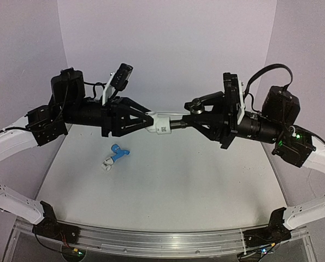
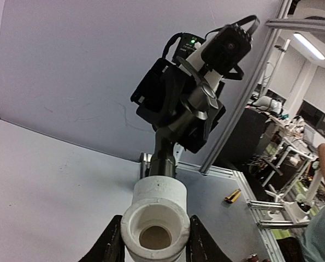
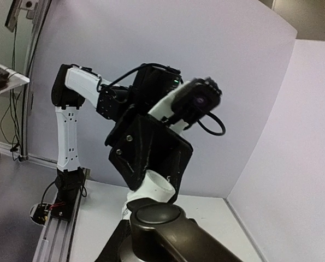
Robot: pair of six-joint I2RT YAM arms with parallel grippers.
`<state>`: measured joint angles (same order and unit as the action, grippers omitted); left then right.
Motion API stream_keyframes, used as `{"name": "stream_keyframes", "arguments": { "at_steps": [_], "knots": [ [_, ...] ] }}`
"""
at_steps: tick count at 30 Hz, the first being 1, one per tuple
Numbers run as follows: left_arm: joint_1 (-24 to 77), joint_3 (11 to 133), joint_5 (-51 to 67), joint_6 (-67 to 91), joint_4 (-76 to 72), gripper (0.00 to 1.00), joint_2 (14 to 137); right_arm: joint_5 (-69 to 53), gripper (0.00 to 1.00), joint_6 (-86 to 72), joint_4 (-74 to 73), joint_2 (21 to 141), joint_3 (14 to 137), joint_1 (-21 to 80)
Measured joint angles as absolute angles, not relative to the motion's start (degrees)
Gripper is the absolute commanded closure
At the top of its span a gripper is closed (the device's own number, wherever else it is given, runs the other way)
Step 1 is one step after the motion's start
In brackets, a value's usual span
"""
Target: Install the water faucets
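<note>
Centre of the top view: my left gripper (image 1: 150,122) is closed around a white fitting (image 1: 163,128). My right gripper (image 1: 188,121) clamps the grey metal faucet (image 1: 178,123), its stem at the fitting's mouth. I judge this faucet rigid, fairly heavy and smooth, best held by the body below the lever. Lower left, on the table (image 1: 206,185): the blue faucet (image 1: 120,151), likely light plastic, lies against a second fitting (image 1: 107,163). Count: two faucets, two fittings.
</note>
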<state>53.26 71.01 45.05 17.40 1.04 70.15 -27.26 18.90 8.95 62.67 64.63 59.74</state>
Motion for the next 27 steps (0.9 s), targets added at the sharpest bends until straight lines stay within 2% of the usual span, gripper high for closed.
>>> {"name": "stream_keyframes", "arguments": {
  "at_steps": [6, 10, 20, 27],
  "knots": [
    [62.1, 76.5, 27.3, -0.2, 11.8, 0.81, 68.1, -23.3, 1.00, 4.5, 8.2, 62.6, 66.2, 59.6],
    [65.2, 76.5, 20.3, -10.5, 14.5, 0.83, 66.5, -23.4, 1.00, -3.7, 8.0, 63.0, 66.3, 58.8],
    [74.7, 72.3, 0.0, -36.6, 14.5, 0.81, 64.6, -29.7, 1.00, -16.9, 5.8, 64.9, 66.3, 54.8],
    [83.0, 67.0, -17.4, -54.8, 7.6, 0.82, 64.7, -32.3, 1.00, -19.4, 5.1, 65.5, 66.4, 53.3]
  ]
}}
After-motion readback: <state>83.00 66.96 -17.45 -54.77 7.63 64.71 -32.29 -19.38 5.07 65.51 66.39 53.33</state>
